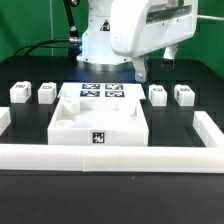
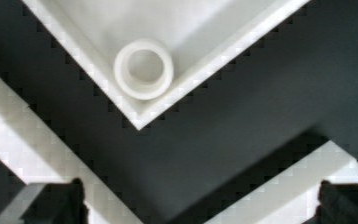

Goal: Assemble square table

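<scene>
Nearest, the border wall (image 1: 110,153) runs just before the tabletop (image 1: 98,118); leg blocks (image 1: 46,93) flank that tabletop in pairs. Above it the gripper (image 1: 154,68) hangs spread and empty, its arm cropped.

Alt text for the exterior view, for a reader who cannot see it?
A white square tabletop with a raised rim lies on a black table, inside a low white border wall. Behind it lies the marker board, with two leg blocks on the exterior view's left and two on its right; the white robot arm stands behind.
</scene>
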Controlling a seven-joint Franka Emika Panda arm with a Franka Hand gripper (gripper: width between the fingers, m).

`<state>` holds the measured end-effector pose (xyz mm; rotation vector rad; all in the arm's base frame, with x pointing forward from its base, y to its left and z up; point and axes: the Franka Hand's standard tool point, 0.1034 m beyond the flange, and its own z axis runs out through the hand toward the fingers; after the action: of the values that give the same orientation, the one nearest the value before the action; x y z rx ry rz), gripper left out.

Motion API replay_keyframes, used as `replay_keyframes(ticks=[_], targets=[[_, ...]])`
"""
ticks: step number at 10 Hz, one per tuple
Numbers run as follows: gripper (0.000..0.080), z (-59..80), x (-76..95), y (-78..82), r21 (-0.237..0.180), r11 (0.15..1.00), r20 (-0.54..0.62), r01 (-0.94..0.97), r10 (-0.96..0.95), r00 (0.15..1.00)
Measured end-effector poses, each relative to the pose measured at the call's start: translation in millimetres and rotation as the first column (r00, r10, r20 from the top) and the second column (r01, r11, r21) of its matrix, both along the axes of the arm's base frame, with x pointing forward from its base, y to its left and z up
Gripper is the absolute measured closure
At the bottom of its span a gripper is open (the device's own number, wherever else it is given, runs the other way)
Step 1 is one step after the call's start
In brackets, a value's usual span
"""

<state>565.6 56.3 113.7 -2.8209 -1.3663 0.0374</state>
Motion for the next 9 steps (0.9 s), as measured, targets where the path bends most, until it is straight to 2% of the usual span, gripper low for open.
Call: replay_keyframes(ticks=[9], targets=[[0.015, -1.3, -0.5, 0.0, 0.0, 1.0, -0.002, 0.0, 0.0, 1.0]])
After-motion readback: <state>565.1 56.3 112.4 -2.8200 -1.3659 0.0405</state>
